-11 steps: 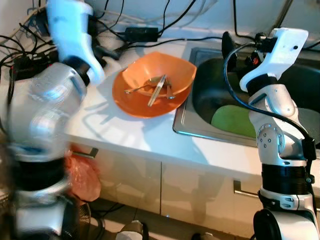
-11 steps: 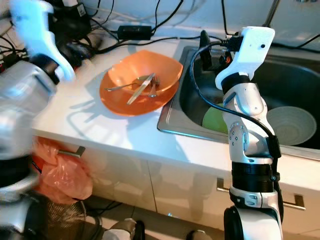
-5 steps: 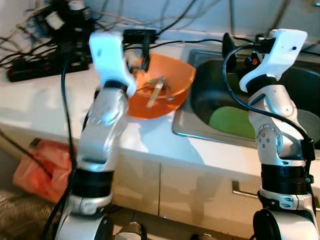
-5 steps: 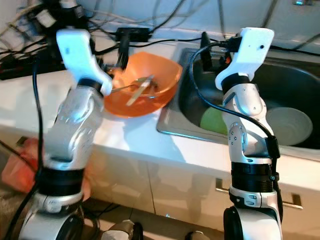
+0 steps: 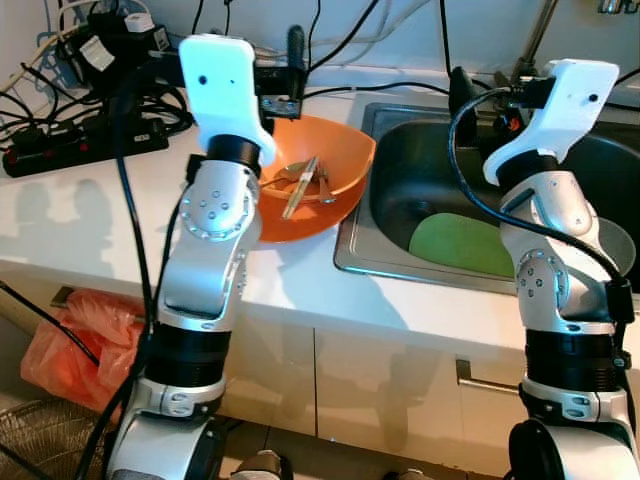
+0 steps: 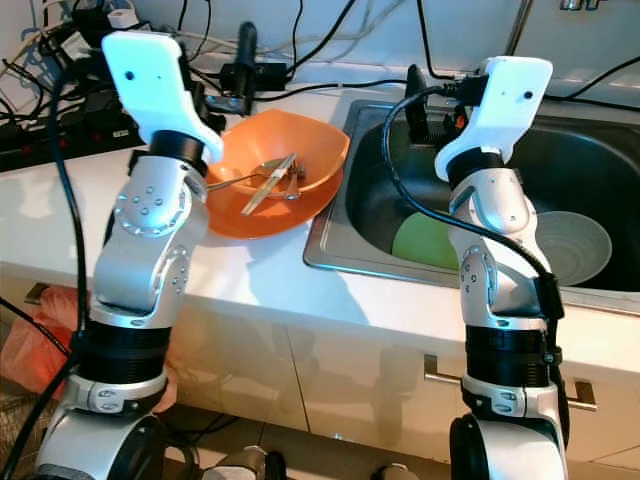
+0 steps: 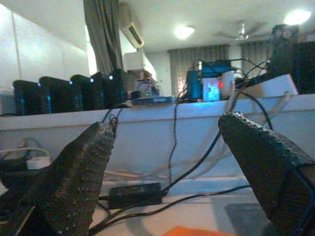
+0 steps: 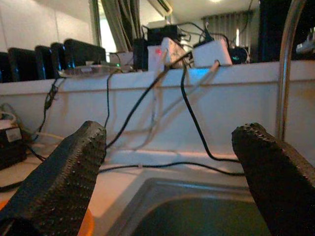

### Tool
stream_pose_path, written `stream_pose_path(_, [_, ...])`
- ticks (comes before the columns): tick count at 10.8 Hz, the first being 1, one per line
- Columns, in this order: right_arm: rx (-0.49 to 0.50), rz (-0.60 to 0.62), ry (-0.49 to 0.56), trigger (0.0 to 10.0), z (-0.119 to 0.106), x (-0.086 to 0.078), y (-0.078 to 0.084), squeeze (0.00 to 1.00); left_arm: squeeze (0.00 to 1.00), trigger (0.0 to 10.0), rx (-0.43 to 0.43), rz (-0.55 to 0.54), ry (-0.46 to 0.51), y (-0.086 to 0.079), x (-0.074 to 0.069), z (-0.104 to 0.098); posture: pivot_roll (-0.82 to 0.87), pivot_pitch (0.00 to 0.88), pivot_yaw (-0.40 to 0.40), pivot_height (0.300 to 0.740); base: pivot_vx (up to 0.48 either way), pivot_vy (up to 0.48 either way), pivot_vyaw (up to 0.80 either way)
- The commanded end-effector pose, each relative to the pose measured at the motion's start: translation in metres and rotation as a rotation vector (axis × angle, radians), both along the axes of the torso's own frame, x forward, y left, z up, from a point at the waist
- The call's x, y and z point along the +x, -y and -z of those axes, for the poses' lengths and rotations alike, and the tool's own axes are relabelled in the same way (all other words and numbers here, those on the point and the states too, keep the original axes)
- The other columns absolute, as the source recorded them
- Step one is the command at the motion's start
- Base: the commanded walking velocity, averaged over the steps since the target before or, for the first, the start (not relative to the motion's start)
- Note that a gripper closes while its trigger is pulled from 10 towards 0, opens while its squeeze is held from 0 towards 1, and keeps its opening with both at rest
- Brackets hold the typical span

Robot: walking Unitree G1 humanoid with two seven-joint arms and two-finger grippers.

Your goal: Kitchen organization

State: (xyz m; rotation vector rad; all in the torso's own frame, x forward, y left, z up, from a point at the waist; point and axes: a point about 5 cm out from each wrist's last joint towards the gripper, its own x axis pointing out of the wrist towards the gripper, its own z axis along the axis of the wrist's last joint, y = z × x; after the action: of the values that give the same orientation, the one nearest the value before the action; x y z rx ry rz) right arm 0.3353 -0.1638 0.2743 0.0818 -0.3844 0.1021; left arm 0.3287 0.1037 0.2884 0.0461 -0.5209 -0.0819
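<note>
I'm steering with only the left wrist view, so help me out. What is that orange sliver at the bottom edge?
Observer: It's an orange bowl on the white counter. The left claw hovers open above its back rim.
Operator: Anything inside it?
Observer: Yes, a few utensils lie loose in it.
Operator: And the right arm?
Observer: The right claw is open above the back left part of the sink, which holds a green plate and a pale bowl.
</note>
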Motion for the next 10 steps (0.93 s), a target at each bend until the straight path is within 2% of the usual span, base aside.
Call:
stream_pose_path(1, [-0.011, 0.006, 0.013, 10.0, -0.0021, -0.0036, 0.0017, 0.0, 0.0, 10.0, -0.001, -0.049, -0.03, -0.0079, 0.0006, 0.009, 0.05, 0.041, 0.043, 0.74, 0.0, -0.274, 0.0])
stream_pose_path(2, [-0.011, 0.005, 0.01, 10.0, -0.0014, -0.0041, 0.0013, 0.0, 0.0, 10.0, -0.022, -0.065, -0.063, -0.011, 0.0019, 0.0142, 0.05, 0.045, 0.042, 0.74, 0.0, -0.322, 0.0])
stream_pose_path(6, [-0.014, 0.0, 0.001, 10.0, 0.0002, -0.0052, -0.0011, 0.0, 0.0, 10.0, -0.02, -0.085, -0.062, -0.013, 0.005, 0.0096, 0.05, 0.051, 0.041, 0.74, 0.0, -0.443, 0.0])
stream_pose_path(10, [-0.029, -0.004, -0.007, 10.0, 0.0021, -0.0053, -0.0016, 0.0, 0.0, 10.0, -0.068, -0.066, -0.064, -0.0115, 0.0031, 0.0067, 0.05, 0.054, 0.041, 0.74, 0.0, 0.0, 0.0])
